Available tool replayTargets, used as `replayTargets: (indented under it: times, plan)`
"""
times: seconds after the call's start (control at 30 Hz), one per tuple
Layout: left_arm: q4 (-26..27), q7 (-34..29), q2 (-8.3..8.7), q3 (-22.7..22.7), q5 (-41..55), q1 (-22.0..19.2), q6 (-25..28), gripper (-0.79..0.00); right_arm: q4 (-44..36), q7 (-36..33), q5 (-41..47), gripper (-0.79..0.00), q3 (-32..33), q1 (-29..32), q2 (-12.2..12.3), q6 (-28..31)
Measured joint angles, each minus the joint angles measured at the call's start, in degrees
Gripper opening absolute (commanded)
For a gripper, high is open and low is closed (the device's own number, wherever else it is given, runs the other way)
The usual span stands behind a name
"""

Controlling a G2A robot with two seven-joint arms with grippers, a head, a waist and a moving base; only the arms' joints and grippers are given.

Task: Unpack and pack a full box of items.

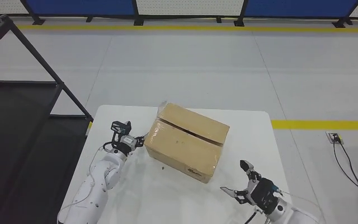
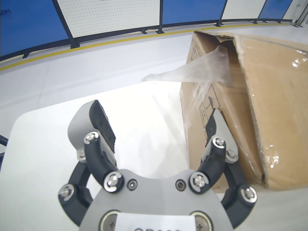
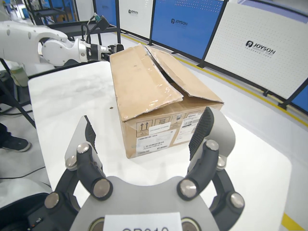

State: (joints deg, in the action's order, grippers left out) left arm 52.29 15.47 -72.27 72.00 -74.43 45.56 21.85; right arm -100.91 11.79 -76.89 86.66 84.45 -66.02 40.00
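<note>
Grey left gripper gapes beside my box; right gripper gapes lower right; box runs upper-left to lower-right.

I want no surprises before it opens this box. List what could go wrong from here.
1. The left claw is open beside the box; a push might slide it toward the table's nearby far edge.
2. Loose clear tape sticks out there and could cling to a finger.
3. The right claw is apart from the box, so nothing braces it.
</note>
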Motion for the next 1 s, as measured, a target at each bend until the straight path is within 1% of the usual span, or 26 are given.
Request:
replayTargets:
  times: [0.07, 0.1, 0.13, 0.23, 0.33, 0.43, 0.5, 0.53, 0.63, 0.67, 0.7, 0.77, 0.8, 0.83, 0.93, 1.0]
  plan:
    - [2.08, -0.50, 0.30, 0.60, 0.07, 1.58, 0.51, 0.000, 1.64, -5.24, 5.74, 0.000, -0.33, -2.05, 0.02, 3.02]
    - [2.94, -0.67, 0.41, 0.82, 0.04, 2.24, 0.59, 0.000, 1.69, -6.39, 6.71, 0.000, -0.35, -2.06, 0.03, 3.10]
    - [3.78, -0.84, 0.51, 1.04, 0.03, 2.88, 0.61, 0.000, 1.65, -6.47, 6.60, 0.000, -0.34, -1.93, 0.03, 2.86]
    - [6.45, -1.45, 0.80, 1.73, 0.11, 4.81, 0.57, 0.000, 1.54, -3.91, 4.91, 0.000, -0.31, -1.77, 0.03, 2.49]
    - [8.84, -1.96, 1.03, 2.28, 0.31, 6.48, 0.70, 0.000, 1.45, -3.89, 4.95, 0.000, -0.36, -1.80, 0.03, 2.48]
    - [10.78, -2.13, 1.25, 2.70, -0.02, 7.99, 0.75, 0.000, 0.58, -5.07, 6.01, 0.000, -1.09, -2.70, -0.02, 2.05]
    - [11.87, -2.17, 1.40, 3.04, -0.12, 8.89, 0.81, 0.000, 1.07, -7.57, 9.66, 0.000, -1.24, -4.12, -0.09, 1.46]
    - [12.29, -2.14, 1.45, 3.18, -0.13, 9.25, 0.87, 0.000, 1.43, -8.95, 12.16, 0.000, -1.22, -4.81, -0.11, 1.50]
    - [13.50, -1.94, 1.62, 3.64, -0.03, 10.39, 1.04, 0.000, 3.74, -16.36, 23.64, 0.000, -0.83, -7.20, -0.02, 1.52]
    - [13.94, -1.86, 1.69, 3.82, 0.03, 10.84, 1.09, 0.000, 4.71, -21.27, 29.55, 0.000, -0.72, -8.24, 0.07, -0.10]
    - [14.28, -1.78, 1.73, 3.95, 0.07, 11.18, 1.13, 0.000, 5.01, -25.24, 33.65, 0.000, -0.66, -8.85, 0.12, -1.55]
    - [15.06, -1.65, 1.85, 4.23, 0.08, 11.96, 1.21, 0.000, 5.06, -31.67, 39.51, 0.000, -0.64, -8.84, 0.14, -2.22]
    - [15.39, -1.60, 1.89, 4.35, 0.08, 12.29, 1.23, 0.000, 5.02, -32.57, 40.16, 0.000, -0.64, -8.77, 0.14, -1.74]
    - [15.74, -1.53, 1.93, 4.46, 0.13, 12.61, 1.26, 0.000, 5.00, -32.35, 39.69, 0.000, -0.64, -8.74, 0.14, -1.44]
    - [16.83, -1.32, 2.02, 4.69, 0.34, 13.56, 1.30, 0.000, 4.99, -26.37, 34.47, 0.000, -0.65, -8.73, 0.14, -1.32]
    - [17.53, -1.24, 2.06, 4.72, 0.40, 14.09, 1.35, 0.000, 5.17, -25.76, 34.71, 0.000, -1.07, -8.55, 0.12, -1.54]
